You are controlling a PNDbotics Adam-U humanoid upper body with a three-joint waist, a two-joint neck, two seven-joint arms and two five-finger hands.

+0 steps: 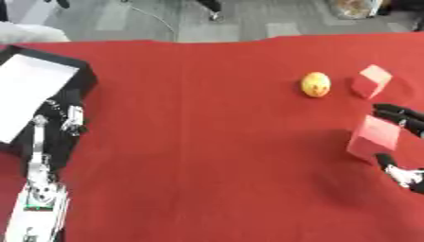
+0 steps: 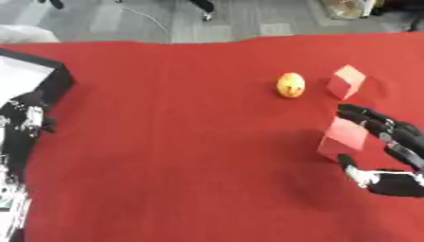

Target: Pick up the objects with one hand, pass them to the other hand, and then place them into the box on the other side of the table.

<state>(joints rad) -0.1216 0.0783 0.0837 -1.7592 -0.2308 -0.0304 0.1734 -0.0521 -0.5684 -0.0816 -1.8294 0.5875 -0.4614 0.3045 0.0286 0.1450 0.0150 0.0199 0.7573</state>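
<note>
Looking down from my remote seat, listing big to small:
Table: red cloth (image 1: 215, 142) over the whole surface, grey floor past the far edge.
Box: black box (image 1: 79, 71) with white inside at the far left; its near side is hidden by my left arm.
Left arm: silver and black, coming up from the lower left corner.
Left hand: left hand (image 1: 70, 118) at the box's near wall, holding nothing I can see; I cannot tell if the fingers are curled.
Right hand: right hand (image 2: 389, 156) at the right edge, fingers and thumb spread open by the near red block (image 2: 344, 139), not grasping it.
Far block: second red cube (image 2: 346, 81) on the cloth, far right, apart from the hand.
Ball: yellow-orange ball (image 2: 290, 85) just left of that cube, not touching it.
</note>
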